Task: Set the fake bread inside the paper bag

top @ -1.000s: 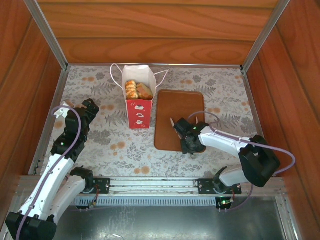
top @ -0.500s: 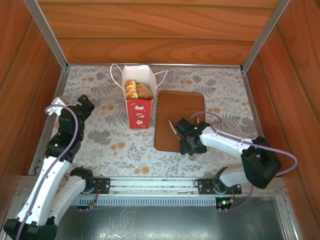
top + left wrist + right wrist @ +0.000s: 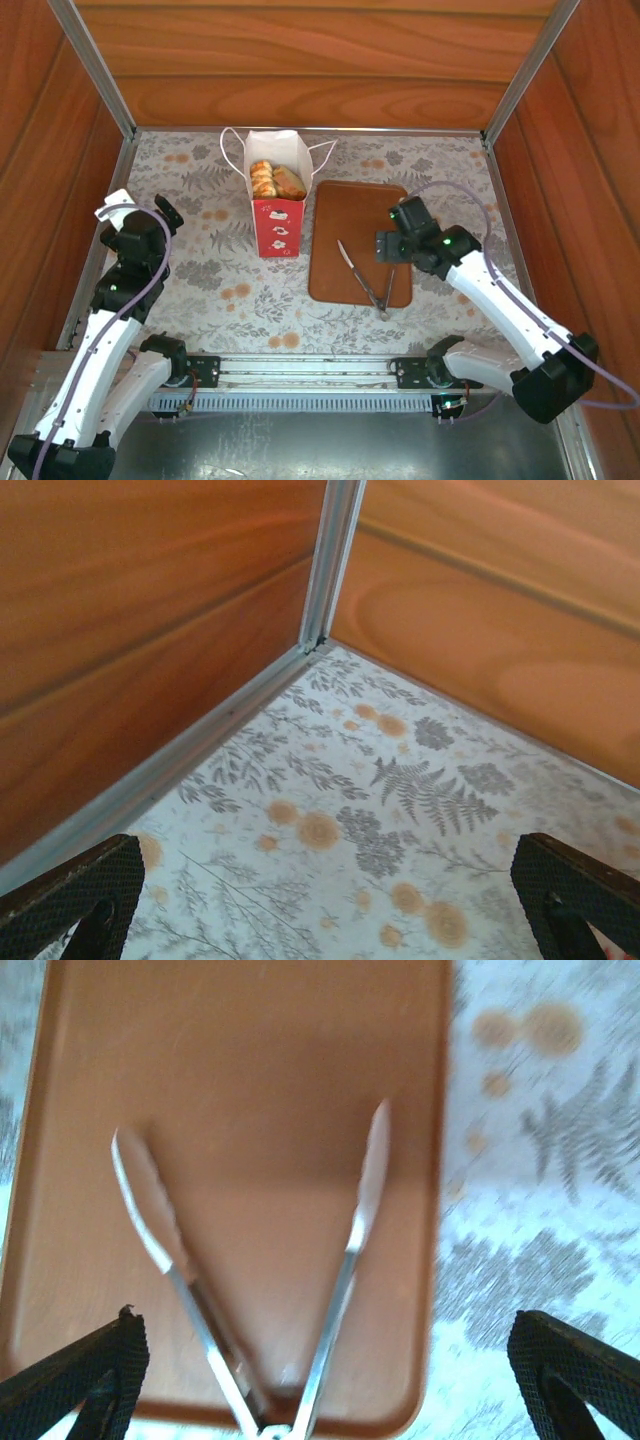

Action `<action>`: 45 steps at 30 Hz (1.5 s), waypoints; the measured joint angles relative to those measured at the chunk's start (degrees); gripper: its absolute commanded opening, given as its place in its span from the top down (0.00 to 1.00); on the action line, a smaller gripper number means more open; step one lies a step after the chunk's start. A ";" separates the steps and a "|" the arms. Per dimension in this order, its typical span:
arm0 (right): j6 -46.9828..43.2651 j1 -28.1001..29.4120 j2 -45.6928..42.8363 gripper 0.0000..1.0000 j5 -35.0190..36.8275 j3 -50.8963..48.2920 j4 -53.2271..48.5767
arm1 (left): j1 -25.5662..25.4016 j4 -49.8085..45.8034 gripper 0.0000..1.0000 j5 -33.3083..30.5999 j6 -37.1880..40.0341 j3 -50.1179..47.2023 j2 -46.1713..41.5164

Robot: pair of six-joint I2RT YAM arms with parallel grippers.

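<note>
Inside paper bag (image 3: pixel 277 228), fake bread (image 3: pixel 275 180) partly hidden; btm unseen.

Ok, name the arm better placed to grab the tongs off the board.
Right. The right hand, open, hovers over the board with the tongs beneath; the left hand faces the far-left corner, left of the paper bag.

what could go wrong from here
The open right tool hangs over the metal tongs, whose hinge sits at the near edge of the flat brown board; a low sweep could knock them off. The upright white-and-red paper bag is filled with golden toy pastries up near its rim; a brush from an arm could tip it.
</note>
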 measured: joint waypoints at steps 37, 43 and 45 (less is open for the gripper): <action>-23.50 -26.97 25.70 0.00 -10.36 -32.20 88.94 | 13.27 41.42 0.00 19.37 14.43 -23.89 24.94; -23.21 -28.83 25.88 0.00 -12.83 -30.95 88.94 | 13.29 50.97 0.00 21.00 14.86 -24.63 30.77; -23.19 -29.14 25.88 0.00 -13.09 -30.75 88.94 | 13.29 52.98 0.00 21.70 15.52 -24.33 33.33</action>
